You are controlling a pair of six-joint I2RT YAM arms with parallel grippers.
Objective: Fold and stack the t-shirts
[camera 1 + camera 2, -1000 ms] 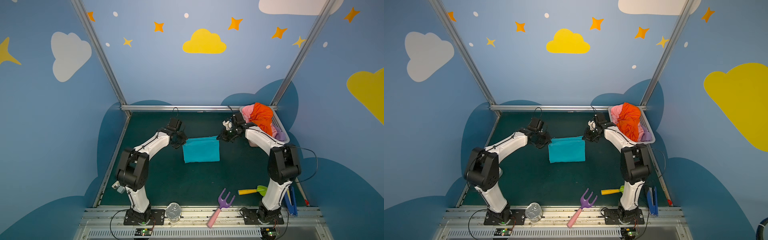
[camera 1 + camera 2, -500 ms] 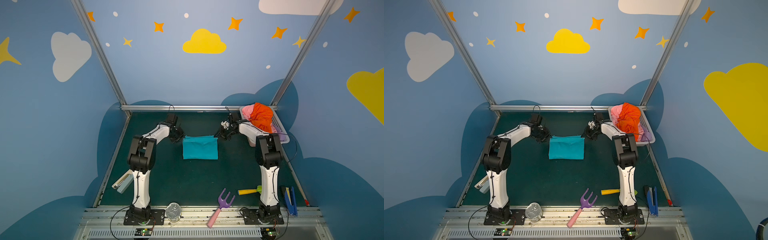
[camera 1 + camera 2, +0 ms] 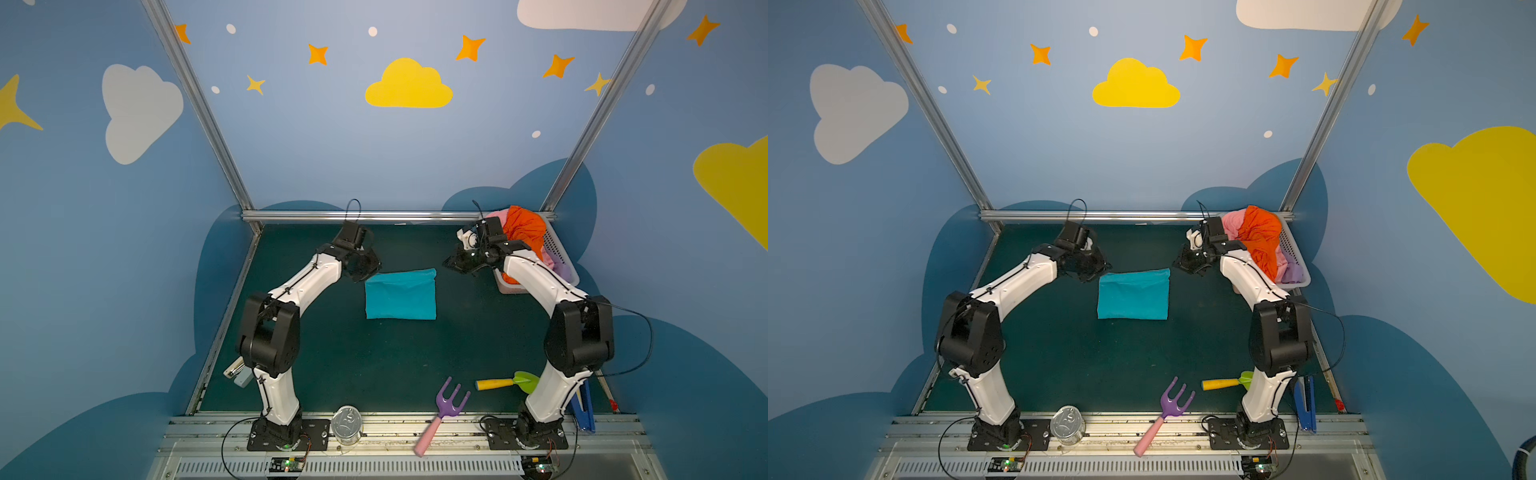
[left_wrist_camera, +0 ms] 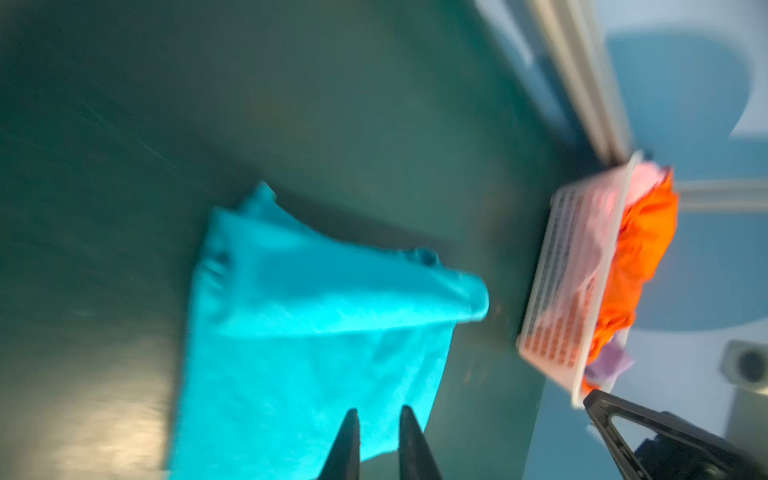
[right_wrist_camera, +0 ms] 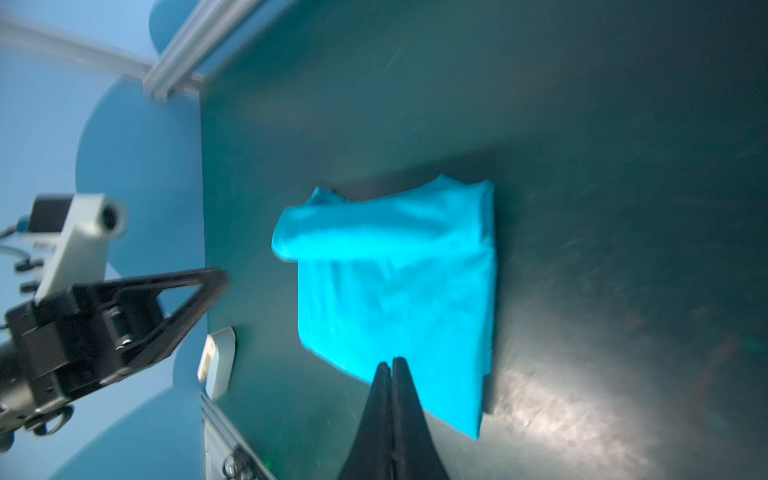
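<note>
Your left hand (image 4: 376, 415): fingers a narrow gap apart, holding nothing, by the far left corner of the teal t-shirt (image 3: 401, 296).
Your right hand (image 5: 391, 362): fingers pressed together, empty, near its far right corner.
Teal t-shirt: folded, flat, mid-tabletop (image 3: 374, 365).
Orange t-shirt (image 3: 524, 229), pink t-shirt (image 3: 1233, 222), lilac t-shirt (image 3: 1292, 273): heaped in the white basket (image 3: 559, 249), far right corner.

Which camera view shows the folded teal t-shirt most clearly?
A top view: the teal t-shirt appears whole and sharp, as a neat rectangle; both top views show it so. The right wrist view shows it close and fairly sharp. The left wrist view is blurrier and crops it.
</note>
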